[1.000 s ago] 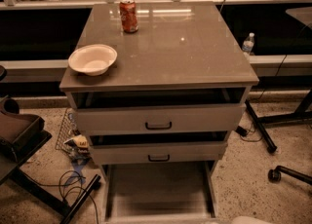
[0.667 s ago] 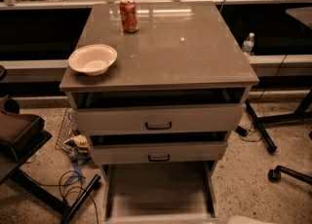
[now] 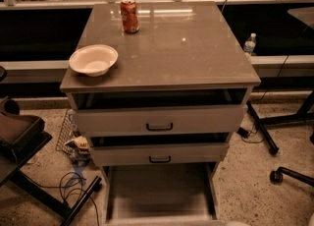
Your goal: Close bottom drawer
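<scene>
One bottom drawer (image 3: 159, 198) wide open, just beside edge-cropped hand (image 3: 239, 223), grip unclear.

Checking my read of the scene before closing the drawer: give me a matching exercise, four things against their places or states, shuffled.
Things:
1. bottom drawer
2. red can
3. white bowl
4. water bottle

Places or states:
A. on the ledge right of the cabinet
B. pulled far out, lowest of three
C. front-left of the cabinet top
D. back of the cabinet top

Pairs: 1-B, 2-D, 3-C, 4-A.

The hand is barely in view.
</scene>
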Controlling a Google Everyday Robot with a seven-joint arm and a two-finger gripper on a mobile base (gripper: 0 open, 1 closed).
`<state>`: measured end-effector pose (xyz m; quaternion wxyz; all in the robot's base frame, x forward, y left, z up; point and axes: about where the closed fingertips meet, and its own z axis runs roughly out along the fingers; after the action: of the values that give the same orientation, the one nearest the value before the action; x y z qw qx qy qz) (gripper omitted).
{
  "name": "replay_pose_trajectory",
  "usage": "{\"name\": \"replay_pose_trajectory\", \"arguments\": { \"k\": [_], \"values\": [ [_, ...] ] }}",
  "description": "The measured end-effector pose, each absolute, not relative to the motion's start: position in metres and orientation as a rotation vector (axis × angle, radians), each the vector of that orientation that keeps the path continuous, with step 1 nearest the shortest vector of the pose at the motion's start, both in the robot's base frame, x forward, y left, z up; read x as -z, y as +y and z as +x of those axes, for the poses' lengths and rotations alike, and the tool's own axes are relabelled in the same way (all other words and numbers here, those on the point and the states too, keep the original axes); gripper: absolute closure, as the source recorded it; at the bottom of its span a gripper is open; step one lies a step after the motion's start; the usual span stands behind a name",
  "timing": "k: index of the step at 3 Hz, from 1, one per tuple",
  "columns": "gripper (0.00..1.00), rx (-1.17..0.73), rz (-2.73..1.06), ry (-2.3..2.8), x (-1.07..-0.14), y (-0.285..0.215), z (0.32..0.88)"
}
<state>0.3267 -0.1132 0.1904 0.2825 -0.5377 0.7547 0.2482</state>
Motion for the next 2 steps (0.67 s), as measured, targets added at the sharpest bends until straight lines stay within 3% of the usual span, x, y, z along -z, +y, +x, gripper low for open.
{"name": "replay_pose_trajectory", "arguments": {
  "k": [2],
  "values": [
    [1.0,-0.725,-1.421,1.949,-0.158,-0.086,0.358]
  ]
}}
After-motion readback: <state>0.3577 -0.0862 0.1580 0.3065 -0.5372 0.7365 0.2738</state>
